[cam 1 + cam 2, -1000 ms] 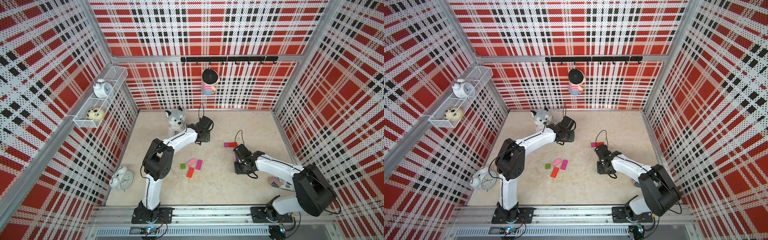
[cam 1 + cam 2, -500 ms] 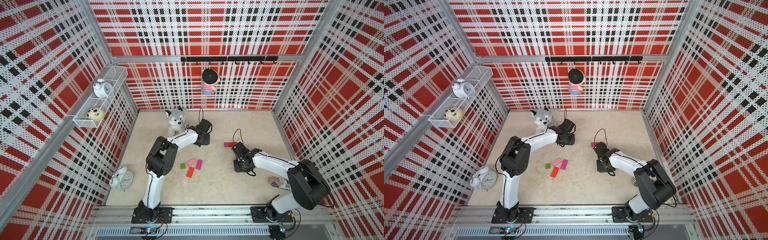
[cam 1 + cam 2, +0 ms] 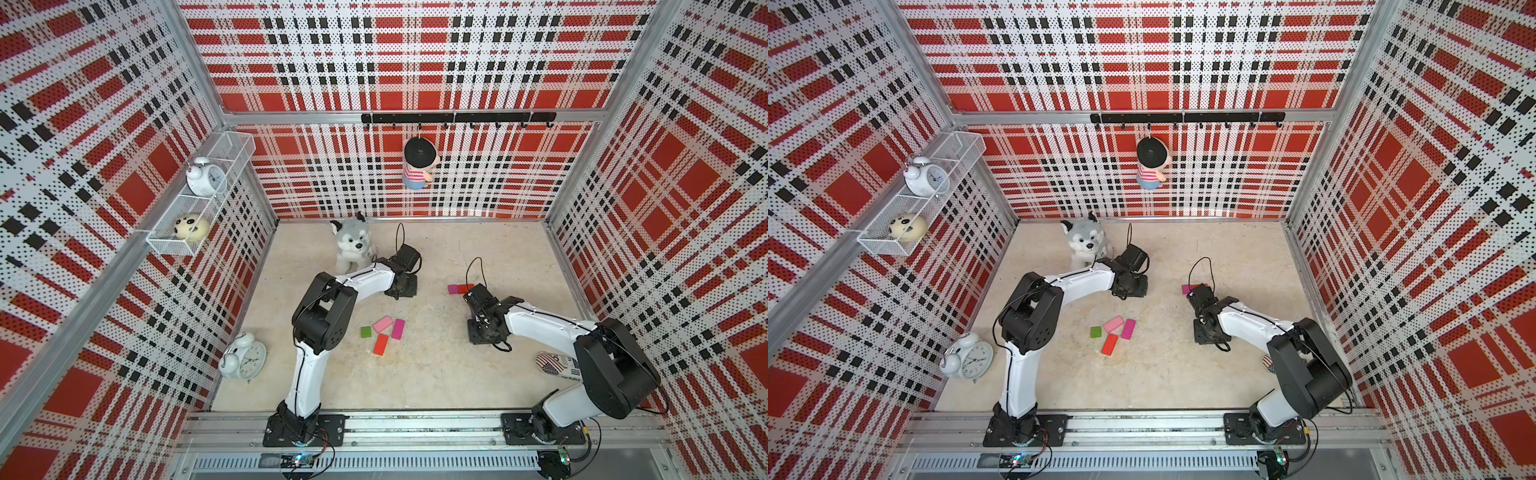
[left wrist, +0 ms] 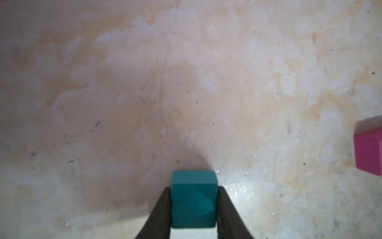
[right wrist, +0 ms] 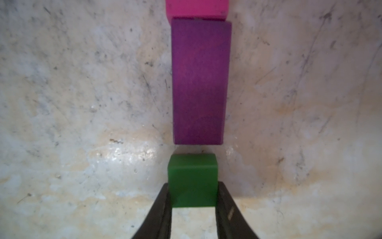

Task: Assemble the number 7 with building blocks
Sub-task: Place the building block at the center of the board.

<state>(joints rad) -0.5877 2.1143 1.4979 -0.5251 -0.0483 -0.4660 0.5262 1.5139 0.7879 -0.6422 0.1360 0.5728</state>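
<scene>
Left jaws: closed on a small teal block (image 4: 194, 198), pinching its two sides. Bare tabletop (image 4: 144, 93) lies ahead of them, and a magenta block (image 4: 369, 153) sits off to one side.
Right jaws: closed on a small green block (image 5: 192, 180), held by its sides low over the tabletop.
Number 7 (image 3: 456, 289): partly built. A purple block (image 5: 199, 82) lies straight ahead of the right jaws, a narrow gap from the green one, and a pink block (image 5: 197, 9) touches its far end.
Step in hand: probably adding green to the stem's end.
Doing it well: close the gap squarely, keep edges flush with purple, seat it flat, then open without nudging the row.
Spare blocks (image 3: 382, 323): four lie loose, well apart from both jaws.
</scene>
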